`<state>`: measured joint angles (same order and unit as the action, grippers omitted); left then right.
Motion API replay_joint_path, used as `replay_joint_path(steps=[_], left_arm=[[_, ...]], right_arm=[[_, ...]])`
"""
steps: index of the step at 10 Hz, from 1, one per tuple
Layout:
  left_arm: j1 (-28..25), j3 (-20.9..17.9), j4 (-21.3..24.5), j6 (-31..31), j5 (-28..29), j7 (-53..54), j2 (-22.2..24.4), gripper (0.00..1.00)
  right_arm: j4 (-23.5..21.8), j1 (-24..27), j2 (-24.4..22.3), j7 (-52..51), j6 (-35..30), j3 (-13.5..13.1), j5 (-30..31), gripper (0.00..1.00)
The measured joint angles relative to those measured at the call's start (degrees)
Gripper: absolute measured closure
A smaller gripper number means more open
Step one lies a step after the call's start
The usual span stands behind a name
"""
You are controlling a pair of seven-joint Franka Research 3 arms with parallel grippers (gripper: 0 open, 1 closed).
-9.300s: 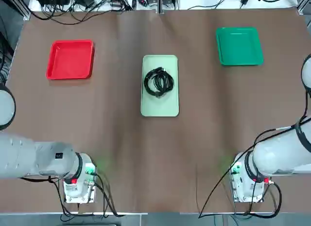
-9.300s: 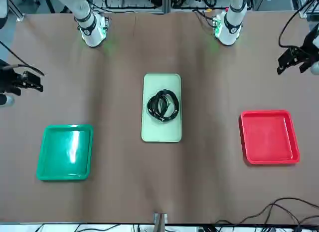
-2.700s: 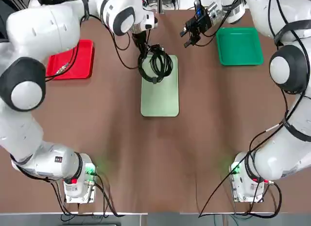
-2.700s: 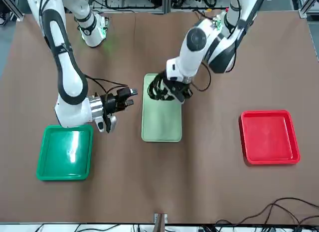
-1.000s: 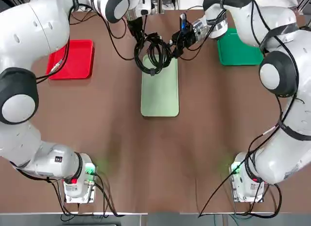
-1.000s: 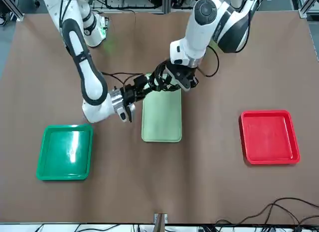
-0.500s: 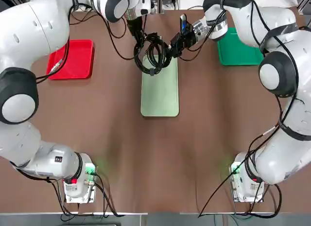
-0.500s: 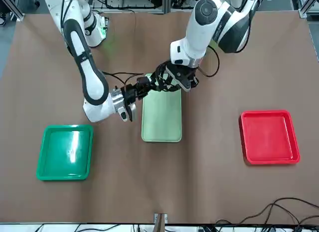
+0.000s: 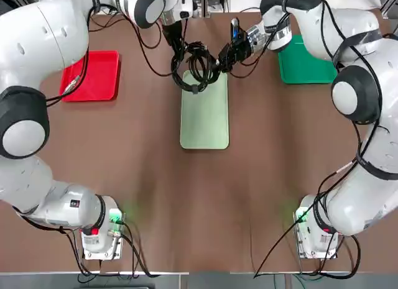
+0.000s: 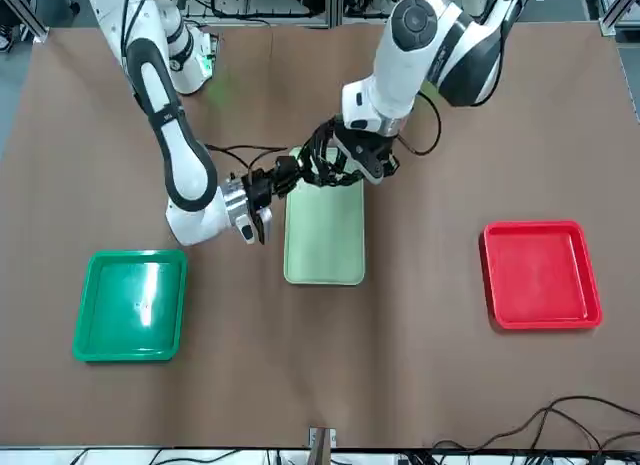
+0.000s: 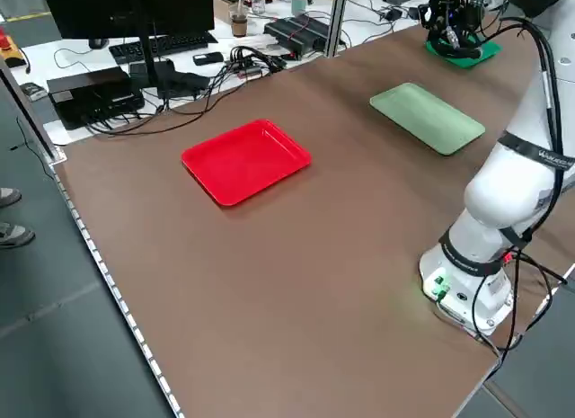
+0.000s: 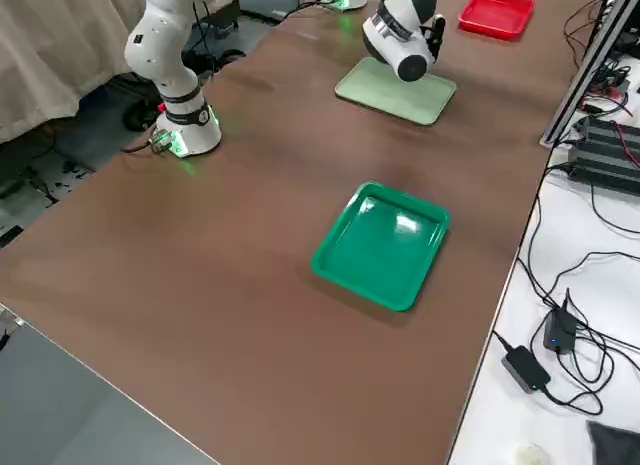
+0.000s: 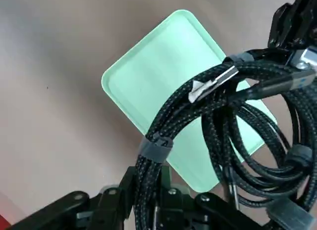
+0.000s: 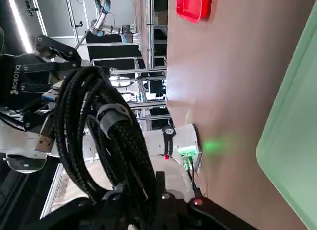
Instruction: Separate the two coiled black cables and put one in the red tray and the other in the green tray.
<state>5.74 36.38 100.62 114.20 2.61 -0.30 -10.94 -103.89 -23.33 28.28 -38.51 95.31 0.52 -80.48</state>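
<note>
1. Since an earlier picture, the right gripper (image 14: 141, 200) had come in from the robot's right and closed the gap to the cables (image 13: 183, 104), its fingers now clamped on part of the black loops
2. Across from it, the left gripper (image 13: 148, 195) had its fingers clamped on a thick strand of the same bundle, beside a grey strap (image 13: 155, 150)
3. Between the two grippers, the coiled cables hung in the air as one tangled-looking bunch; where one coil ended and the other began, I could not tell
4. Below them lay the pale green tray (image 10: 324, 235), the bunch being over its far end as seen from the robot
5. Farther out, the red tray (image 10: 541, 275) sat on the robot's left and the green tray (image 10: 130, 305) on its right, both flat on the brown table (image 10: 400, 385) with nothing in them
6. Past the table stood a monitor (image 11: 135, 9) with a keyboard (image 11: 163, 47)
</note>
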Motion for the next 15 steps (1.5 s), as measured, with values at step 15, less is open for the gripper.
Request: replay_joint_path(steps=[15], left_arm=[[0.1, -2.3, -0.2, -2.0, -1.3, 0.2, 0.0, 0.76]], right_arm=[[13.4, 19.0, -1.8, 13.3, -7.6, -1.1, 44.8, 0.84]])
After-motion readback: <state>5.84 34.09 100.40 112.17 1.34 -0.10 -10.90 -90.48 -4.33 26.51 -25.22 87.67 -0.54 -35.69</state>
